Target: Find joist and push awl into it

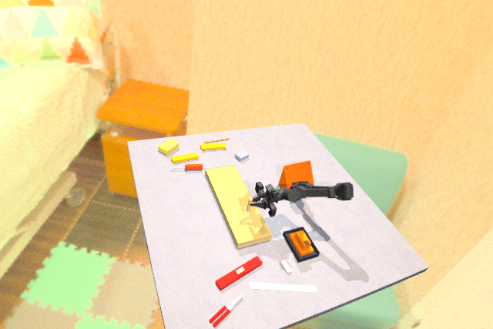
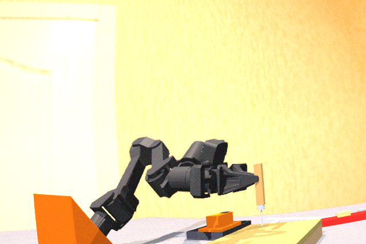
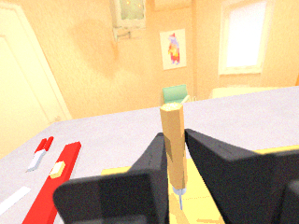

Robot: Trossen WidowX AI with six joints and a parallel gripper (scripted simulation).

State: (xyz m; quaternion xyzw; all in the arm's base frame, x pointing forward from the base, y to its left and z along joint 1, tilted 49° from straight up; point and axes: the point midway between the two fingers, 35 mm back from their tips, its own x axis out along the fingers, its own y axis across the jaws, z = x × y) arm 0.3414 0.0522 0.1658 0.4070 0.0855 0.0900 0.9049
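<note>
You are on the last step. On the table (image 1: pixel 179 213), the floor panel (image 1: pixel 229 193) lies near the middle, running toward the far left corner. Toward the near right edge the tray (image 1: pixel 287 237) already holds the stud finder (image 1: pixel 300 240). The gripper (image 2: pixel 256 178) is clamped on the awl (image 2: pixel 259 185), held upright, its metal tip touching or just above the panel; I judge the push is what remains. No hole shows. No writing or brand is readable anywhere.
</note>
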